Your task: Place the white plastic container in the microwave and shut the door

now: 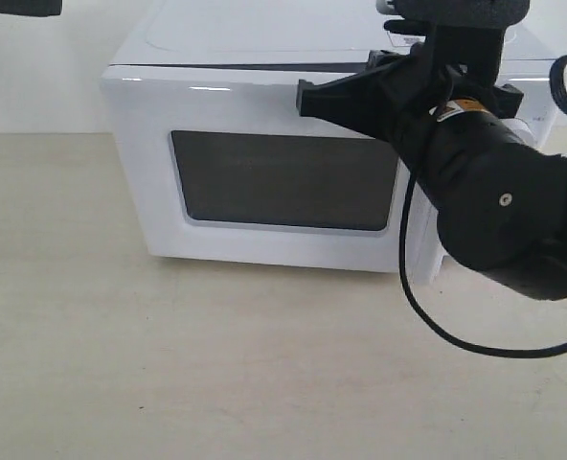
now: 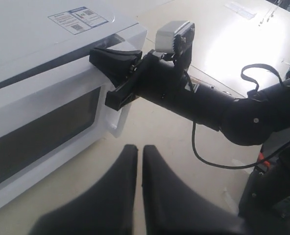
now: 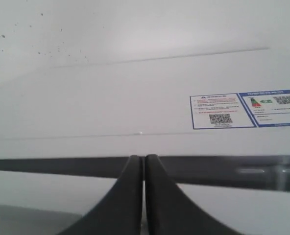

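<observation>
The white microwave (image 1: 245, 38) stands at the back of the table. Its door (image 1: 149, 182), with the dark window (image 1: 283, 182), lies against or almost against the body, and a dark seam shows along its top edge (image 3: 47, 164). My right gripper (image 1: 305, 96) is shut, with its tips (image 3: 143, 157) at the door's upper edge towards the right side. The left wrist view shows that gripper (image 2: 103, 63) from the side, against the door's top corner. My left gripper (image 2: 136, 147) is shut on nothing and hovers over the table in front of the microwave. The white plastic container is out of view.
Stickers (image 3: 245, 108) lie on the microwave's top. The right arm's black cable (image 1: 427, 316) hangs in a loop over the beige table (image 1: 121, 364) at the front right. A dark piece (image 1: 15, 6) shows at the exterior view's top left edge.
</observation>
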Robot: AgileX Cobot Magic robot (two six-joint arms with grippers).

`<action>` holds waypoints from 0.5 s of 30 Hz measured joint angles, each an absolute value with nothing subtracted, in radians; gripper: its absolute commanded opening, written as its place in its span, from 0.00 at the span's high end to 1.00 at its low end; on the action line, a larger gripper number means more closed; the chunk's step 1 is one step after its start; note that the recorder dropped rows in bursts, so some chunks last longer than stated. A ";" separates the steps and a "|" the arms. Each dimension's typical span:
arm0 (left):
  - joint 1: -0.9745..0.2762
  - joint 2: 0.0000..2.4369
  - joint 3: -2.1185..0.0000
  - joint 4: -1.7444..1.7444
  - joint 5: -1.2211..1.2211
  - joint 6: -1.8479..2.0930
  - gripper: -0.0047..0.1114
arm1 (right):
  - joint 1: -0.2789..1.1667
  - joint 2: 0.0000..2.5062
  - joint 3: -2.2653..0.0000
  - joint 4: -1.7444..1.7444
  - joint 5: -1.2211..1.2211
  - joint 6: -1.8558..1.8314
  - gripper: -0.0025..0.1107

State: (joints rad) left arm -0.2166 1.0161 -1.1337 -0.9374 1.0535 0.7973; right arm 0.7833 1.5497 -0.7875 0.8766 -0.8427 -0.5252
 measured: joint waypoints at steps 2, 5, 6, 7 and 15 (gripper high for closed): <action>-0.217 1.016 -1.134 -0.937 1.060 0.797 0.92 | 0.777 1.550 -0.795 0.876 -0.838 -0.539 0.98; -0.217 1.016 -1.134 -0.937 1.062 0.797 0.92 | 0.770 1.550 -0.794 0.887 -0.816 -0.551 0.98; -0.217 1.016 -1.134 -0.937 1.062 0.797 0.92 | 0.770 1.550 -0.796 0.889 -0.815 -0.558 0.98; -0.217 1.016 -1.134 -0.937 1.062 0.797 0.92 | 0.770 1.550 -0.796 0.894 -0.814 -0.567 0.98; -0.217 1.016 -1.134 -0.937 1.062 0.797 0.92 | 0.947 1.482 -0.796 0.986 -0.853 -0.715 0.98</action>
State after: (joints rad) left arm -0.2166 1.0161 -1.1337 -0.9374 1.0617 0.7973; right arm 0.9469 1.4819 -0.7960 0.9859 -0.8528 -0.7147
